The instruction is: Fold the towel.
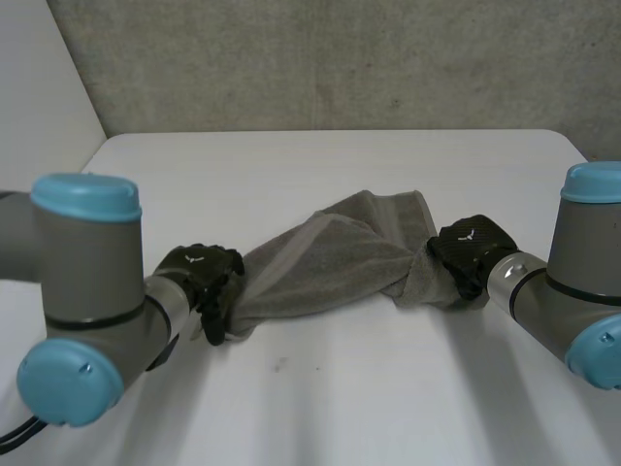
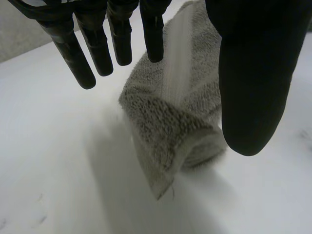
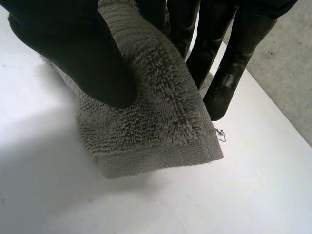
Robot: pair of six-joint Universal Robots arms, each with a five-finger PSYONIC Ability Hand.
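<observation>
- My left arm (image 1: 92, 291) reaches in low from the table's (image 1: 320, 165) left side, and the left hand (image 1: 202, 272) hangs palm-down at the towel's (image 1: 325, 262) left end.
- From the left wrist camera, that hand's fingers (image 2: 95, 46) are straight and fanned. The thumb (image 2: 253, 73) sits opposite them, and the towel's end runs up between the two.
- I read that as a pinch on the end of the cloth. A loose, rolled corner droops below the fingertips toward the table.
- My right arm (image 1: 582, 282) comes in from the table's right side, with the right hand (image 1: 466, 248) at the towel's right end.
- In the right wrist camera, the thumb (image 3: 73, 48) presses down on the pile and the fingers (image 3: 234, 58) back it from the other side. It is a firm pinch near a corner of the cloth, and the hemmed edge sticks out past the fingertips.
- The grey towel is strung between my two hands over the middle of the table, well short of the far edge. It is bunched and twisted, and narrowest just beside the right hand.
</observation>
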